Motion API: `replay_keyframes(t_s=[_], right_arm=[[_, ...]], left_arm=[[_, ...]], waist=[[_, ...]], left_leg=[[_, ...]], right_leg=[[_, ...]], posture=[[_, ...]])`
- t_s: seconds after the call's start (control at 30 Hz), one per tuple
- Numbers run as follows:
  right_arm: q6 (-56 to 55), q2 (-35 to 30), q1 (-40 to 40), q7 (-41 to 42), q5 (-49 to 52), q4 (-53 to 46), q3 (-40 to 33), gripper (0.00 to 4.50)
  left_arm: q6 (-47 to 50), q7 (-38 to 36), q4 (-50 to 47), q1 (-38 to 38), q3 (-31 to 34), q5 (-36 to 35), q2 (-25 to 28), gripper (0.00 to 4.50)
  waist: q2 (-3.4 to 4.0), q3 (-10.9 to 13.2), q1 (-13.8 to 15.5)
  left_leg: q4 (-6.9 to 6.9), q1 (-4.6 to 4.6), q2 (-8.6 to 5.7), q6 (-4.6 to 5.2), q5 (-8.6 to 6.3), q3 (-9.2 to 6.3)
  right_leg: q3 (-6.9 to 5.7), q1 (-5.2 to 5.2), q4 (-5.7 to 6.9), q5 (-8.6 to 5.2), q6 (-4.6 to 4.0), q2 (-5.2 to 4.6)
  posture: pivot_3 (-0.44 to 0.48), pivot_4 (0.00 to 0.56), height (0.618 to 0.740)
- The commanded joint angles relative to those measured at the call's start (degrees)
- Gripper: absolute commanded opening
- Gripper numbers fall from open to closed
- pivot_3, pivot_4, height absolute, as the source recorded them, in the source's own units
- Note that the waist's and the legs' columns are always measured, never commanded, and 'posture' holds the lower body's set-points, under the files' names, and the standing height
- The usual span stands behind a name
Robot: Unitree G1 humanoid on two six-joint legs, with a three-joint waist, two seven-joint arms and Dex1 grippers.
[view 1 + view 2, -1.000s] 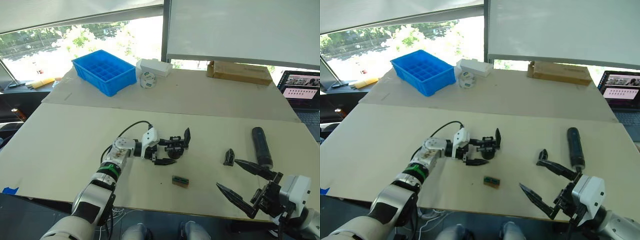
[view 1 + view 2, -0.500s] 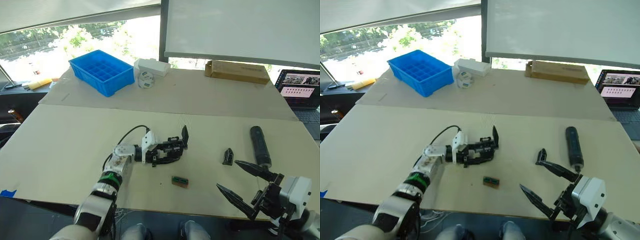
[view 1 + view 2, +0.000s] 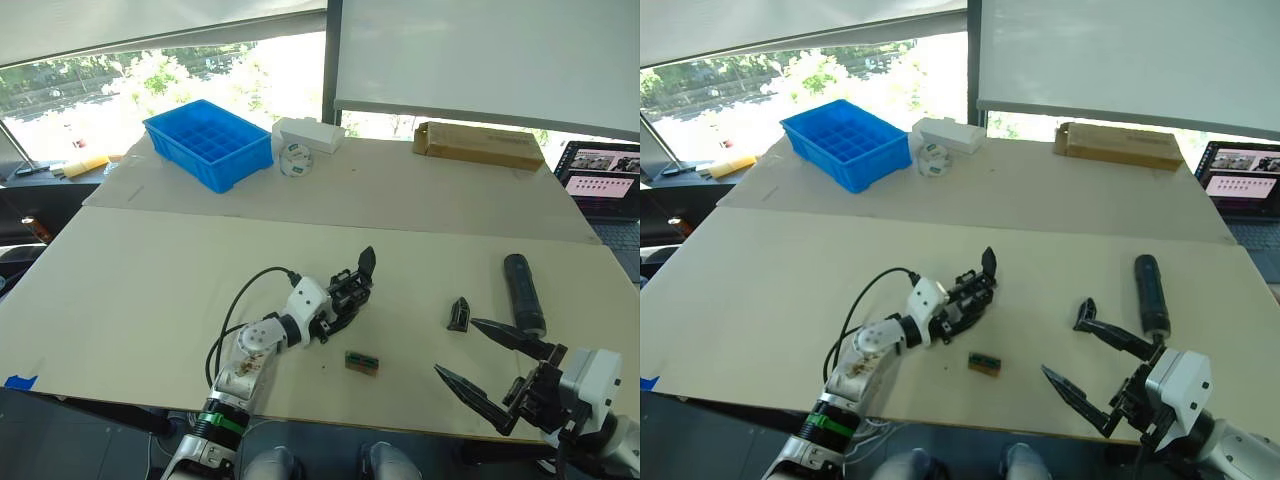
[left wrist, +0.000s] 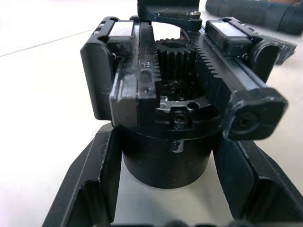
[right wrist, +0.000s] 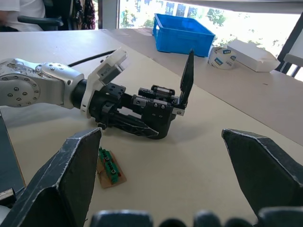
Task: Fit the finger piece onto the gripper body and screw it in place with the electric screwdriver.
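Black plastic against pale board: the left pincer (image 3: 338, 312) now pinches the gripper body (image 3: 345, 294) by its round base near the middle of the desk (image 3: 150, 280), one finger pressed to each side as the left wrist view shows. A second ago the left arm reached in from the side with its fingers around the mechanism; it has since swung round to come at it from the near edge, and the body has turned with it, its single pointed finger now slanting up and away from the robot. The grip looks secure, but the holding step is not settled: the body has only been turned on the desk and is about to be let go.

Nothing else has moved. The finger piece (image 3: 458, 313) lies on the desk well to the right of the body, just beside the electric screwdriver (image 3: 523, 292), which rests flat and untouched. The right pincer (image 3: 487, 366) hovers above the desk's near right edge, fingers spread wide and holding nothing, close to the finger piece. A small tan-and-green block (image 3: 361, 362) sits between the two arms, near the held body.

Fitting has not yet begun; the likely next move falls to the left arm, which should open and back off the body before any screw can be driven.
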Motion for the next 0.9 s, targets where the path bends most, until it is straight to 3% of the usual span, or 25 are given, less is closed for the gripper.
replay_keyframes(t_s=[0.03,0.1,0.17,0.27,0.4,0.6,0.7,0.9], right_arm=[[-0.82,-0.57,-0.86,0.25,0.98,-0.74,-1.06,4.5],[-0.77,-0.53,-1.13,0.23,1.03,-0.8,-1.26,4.5],[-0.76,-0.49,-1.1,0.35,1.01,-0.84,-1.3,4.5],[-0.71,-0.47,-1.04,0.43,0.96,-0.79,-1.35,4.5],[-0.8,-0.36,-0.87,0.44,0.84,-0.71,-1.47,4.5],[-0.88,-0.32,-1.35,0.17,0.64,-0.47,-1.37,4.5],[-1.01,-0.38,-1.52,0.23,0.5,-0.21,-1.44,4.5],[-0.66,-0.85,-2.6,0.19,0.47,0.03,-1.38,4.5]], left_arm=[[0.75,-0.38,-3.38,0.17,-0.96,-1.53,0.24,2.29],[1.94,-0.97,-3.75,0.44,-1.29,-1.75,0.91,2.29],[1.87,-2.01,-3.9,0.59,-1.59,-2.1,2.03,3.32],[1.97,-4.48,-3.39,0.1,-1.18,-3.73,4.12,4.42],[1.75,-10.05,0.72,-2.62,0.84,-6.29,9.01,4.42],[-5.25,-24.41,16.07,-11.23,1.91,-9.22,16.11,4.42],[-11.87,-31.03,25.66,-16.75,0.82,-8.15,16.59,4.42],[-20.93,-39.25,42.11,-27.37,0.78,-7.17,12.22,4.42]], waist=[[0.01,-0.01,-0.01],[0.02,-0.01,-0.01],[0.04,-0.02,-0.02],[0.06,-0.03,-0.05],[0.11,-0.06,-0.14],[0.18,-0.11,-0.63],[0.18,-0.11,-0.44],[0.15,-0.09,-0.27]], left_leg=[[0.0,0.0,0.0,0.0,0.0,0.0],[0.0,0.01,0.0,0.0,0.0,0.0],[0.0,0.02,0.0,-0.01,0.0,0.0],[0.0,0.02,0.0,-0.01,0.0,0.0],[0.0,0.05,0.01,-0.03,0.01,0.0],[-0.01,0.11,0.02,-0.1,0.05,0.03],[0.0,0.1,-0.02,-0.1,0.05,0.05],[0.05,0.03,-0.06,-0.09,0.05,0.08]], right_leg=[[-0.01,0.0,0.0,0.0,0.0,0.0],[0.0,0.0,0.0,0.0,0.0,0.0],[-0.01,0.01,0.01,0.0,-0.01,0.0],[-0.02,0.01,0.01,-0.01,-0.01,0.0],[-0.02,0.01,0.04,-0.01,-0.02,0.0],[-0.13,0.0,0.1,-0.04,-0.04,0.11],[-0.14,0.02,0.08,-0.04,-0.03,0.09],[-0.16,0.01,0.04,-0.02,0.0,0.1]], posture=[[0.0,0.15,0.74],[0.0,0.15,0.74],[0.0,0.15,0.74],[0.0,0.15,0.74],[0.0,0.15,0.74],[0.0,0.15,0.74],[0.0,0.15,0.74],[0.0,0.15,0.74]])
